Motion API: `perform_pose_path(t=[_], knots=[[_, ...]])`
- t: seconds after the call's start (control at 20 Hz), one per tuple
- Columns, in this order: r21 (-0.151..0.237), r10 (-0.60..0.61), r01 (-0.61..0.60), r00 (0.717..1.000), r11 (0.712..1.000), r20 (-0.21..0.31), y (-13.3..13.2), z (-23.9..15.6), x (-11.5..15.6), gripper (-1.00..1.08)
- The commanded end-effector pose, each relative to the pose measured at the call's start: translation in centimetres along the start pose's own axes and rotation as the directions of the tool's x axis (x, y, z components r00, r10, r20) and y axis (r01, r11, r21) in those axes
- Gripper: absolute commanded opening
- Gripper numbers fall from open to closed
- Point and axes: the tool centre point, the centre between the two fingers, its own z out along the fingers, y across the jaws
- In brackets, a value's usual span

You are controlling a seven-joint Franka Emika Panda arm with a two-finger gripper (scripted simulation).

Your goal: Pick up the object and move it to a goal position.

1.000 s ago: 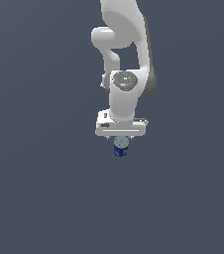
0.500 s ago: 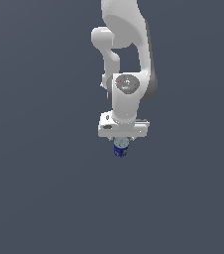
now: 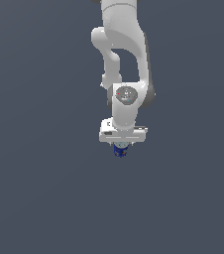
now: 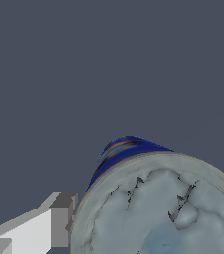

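Plain dark grey-blue background all round. At frame centre in the exterior view, white gripper (image 3: 120, 148) pointing down, lowered to the small dark blue can (image 3: 119, 150); silvery top close to the wrist camera.

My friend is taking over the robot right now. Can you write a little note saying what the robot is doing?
Tool: still open around the can, which sits between its fingers just under the white hand.
Can: dark blue, pale silvery top toward the wrist camera.
Done: tool lowered to the can.
Left: close on the can, carry it to the goal and stop there. No goal marker shows in either view, and the can is still on the ground.
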Motion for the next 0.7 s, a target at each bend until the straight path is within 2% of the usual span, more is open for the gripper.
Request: perform_pose_path(t=[0.0,0.05,0.1,0.65], knots=[[0.000,0.000,0.000,1.000,1.000,-0.002,-0.01,0.35,0.10,1.00],[0.000,0.000,0.000,1.000,1.000,-0.002,-0.02,0.37,0.11,1.00],[0.000,0.000,0.000,1.000,1.000,-0.002,-0.02,0.37,0.11,-1.00],[0.000,0.000,0.000,1.000,1.000,-0.002,-0.01,0.26,0.09,-1.00]])
